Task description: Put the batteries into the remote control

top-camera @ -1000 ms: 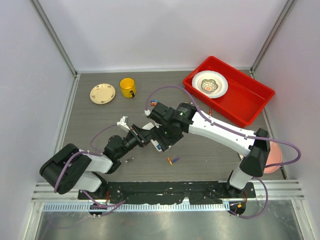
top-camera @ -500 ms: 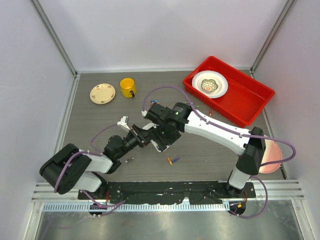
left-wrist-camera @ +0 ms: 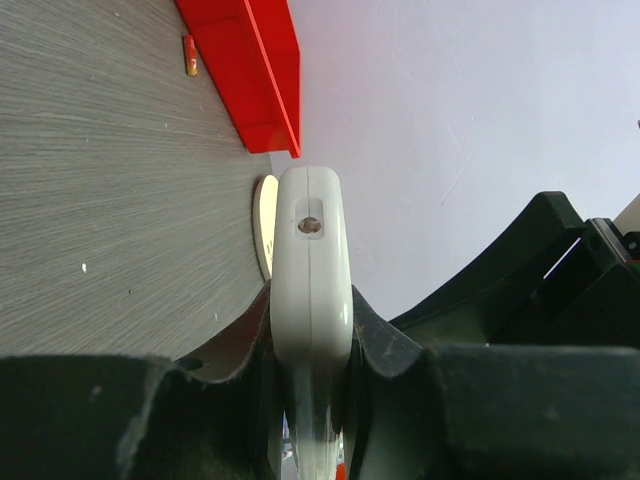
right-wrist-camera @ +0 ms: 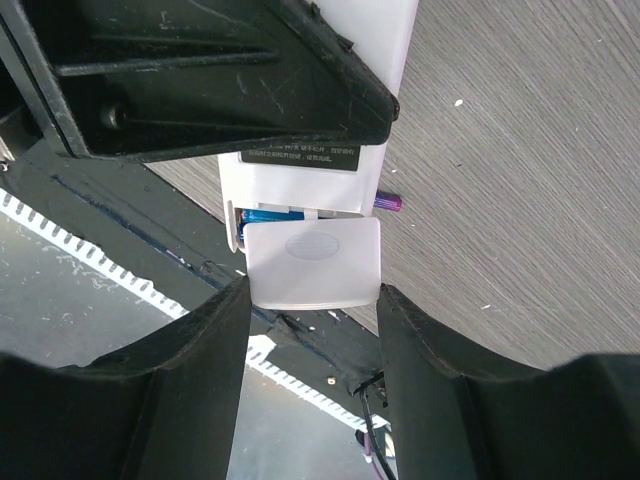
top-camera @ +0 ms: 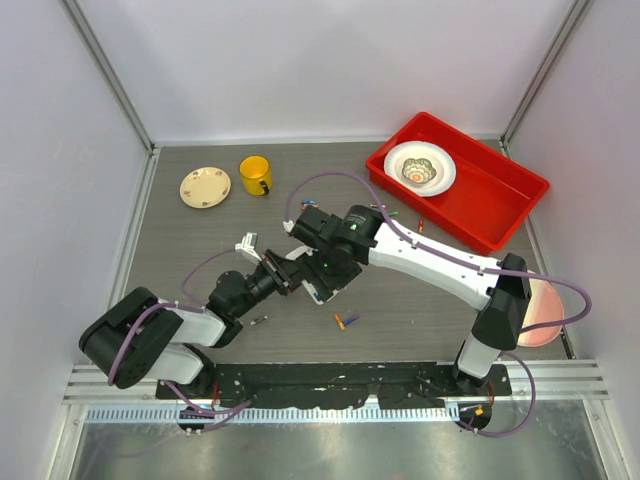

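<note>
My left gripper (top-camera: pixel 272 275) is shut on the white remote control (top-camera: pixel 300 268) and holds it above the table. In the left wrist view the remote (left-wrist-camera: pixel 311 260) stands edge-on between the jaws (left-wrist-camera: pixel 311 335). My right gripper (right-wrist-camera: pixel 313 292) is shut on the small white battery cover (right-wrist-camera: pixel 313 262), held at the remote's (right-wrist-camera: pixel 300 178) open end. A blue battery (right-wrist-camera: pixel 265 214) shows in the compartment just above the cover. Loose batteries lie on the table: an orange and purple pair (top-camera: pixel 346 320), one near the left arm (top-camera: pixel 258 320), and a purple one (right-wrist-camera: pixel 390 202).
A red tray (top-camera: pixel 500 210) with a white bowl (top-camera: pixel 419 168) stands at the back right, with small batteries (top-camera: pixel 420 224) beside it. A yellow cup (top-camera: pixel 255 175) and a saucer (top-camera: pixel 205 187) stand at the back left. A pink plate (top-camera: pixel 545 310) lies at the right. A small white camera is fixed to the left arm.
My right arm has shifted slightly left. The left gripper has kept the remote still.
</note>
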Action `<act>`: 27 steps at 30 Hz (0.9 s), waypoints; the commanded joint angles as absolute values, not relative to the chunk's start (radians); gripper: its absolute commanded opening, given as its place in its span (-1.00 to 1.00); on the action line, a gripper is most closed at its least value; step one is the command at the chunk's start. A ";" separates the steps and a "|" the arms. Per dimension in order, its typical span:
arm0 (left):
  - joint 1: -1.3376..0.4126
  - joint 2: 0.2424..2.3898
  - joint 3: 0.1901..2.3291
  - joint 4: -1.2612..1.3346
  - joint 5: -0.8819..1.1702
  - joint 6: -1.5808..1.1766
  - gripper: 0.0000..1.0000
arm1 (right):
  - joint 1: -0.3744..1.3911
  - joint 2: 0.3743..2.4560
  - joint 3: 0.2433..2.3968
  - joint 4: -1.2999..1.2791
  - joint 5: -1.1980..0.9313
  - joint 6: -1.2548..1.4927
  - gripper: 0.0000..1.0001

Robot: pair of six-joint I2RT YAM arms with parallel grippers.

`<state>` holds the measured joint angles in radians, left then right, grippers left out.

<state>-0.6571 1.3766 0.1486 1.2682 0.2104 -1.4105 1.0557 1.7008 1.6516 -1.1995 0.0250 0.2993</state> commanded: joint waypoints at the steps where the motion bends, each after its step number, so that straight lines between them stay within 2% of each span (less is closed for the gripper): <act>1: -0.666 1.358 0.179 1.440 0.221 -1.414 -1.00 | 1.066 1.704 1.692 -1.183 0.038 0.304 -0.98; 27: -0.678 1.338 0.167 1.424 0.176 -1.381 -0.99 | 1.075 1.698 1.683 -1.195 0.051 0.316 -0.98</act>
<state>-0.6689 1.3716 0.1486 1.2667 0.1963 -1.4040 1.0676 1.7123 1.6516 -1.2015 0.0330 0.3096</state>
